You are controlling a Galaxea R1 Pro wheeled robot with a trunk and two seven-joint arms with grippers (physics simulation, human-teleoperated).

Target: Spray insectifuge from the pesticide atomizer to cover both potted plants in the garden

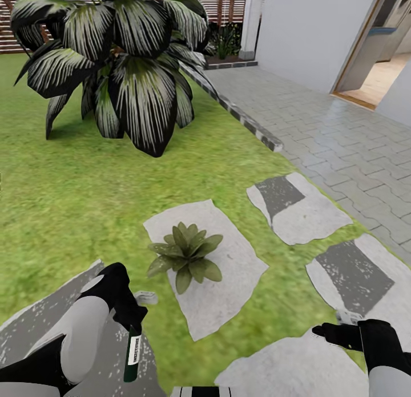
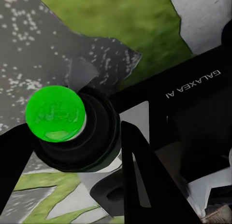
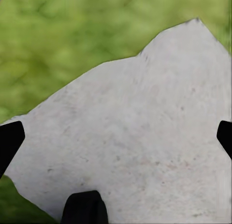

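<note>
Looking at the head view, you've got the pesticide atomizer (image 1: 132, 352) clamped in the left end effector (image 1: 130, 323), hanging bottle-down with the label strip facing out, over the grey stepping stone (image 1: 34, 323) at the lawn's bottom-left corner. From the left wrist view the bottle (image 2: 57, 114) shows end-on as a bright green disc between the dark fingers, so the grip looks solid.

So I'd say pickup is done and you're in the spraying step. One potted plant (image 1: 185, 255) sits just ahead on the left edge of a pale stepping stone (image 1: 228, 294), close to the left end effector. Next move, as I read it: tip the atomizer so the spray head actually faces the rosette and bring it over the leaves. Right now the bottle hangs straight down beside the plant, not aimed at it. I can't make out the nozzle direction from these views. The second plant is the big striped-leaf one further up the lawn, so expect some driving afterwards.

Your right end effector (image 1: 342, 323) hovers empty over another pale stone (image 3: 145, 137) near the bottom-right, fingers (image 3: 9, 142) spread apart in the right wrist view. It's well clear of the plant, so leave it there.

Around you: the big striped-leaf plant (image 1: 125, 60) stands further up the lawn, well apart, with grey paving (image 1: 342, 129) and a kerb (image 1: 240, 114) to the right and a slatted fence (image 1: 228, 6) at the back. Nothing sits between the bottle and the rosette.
</note>
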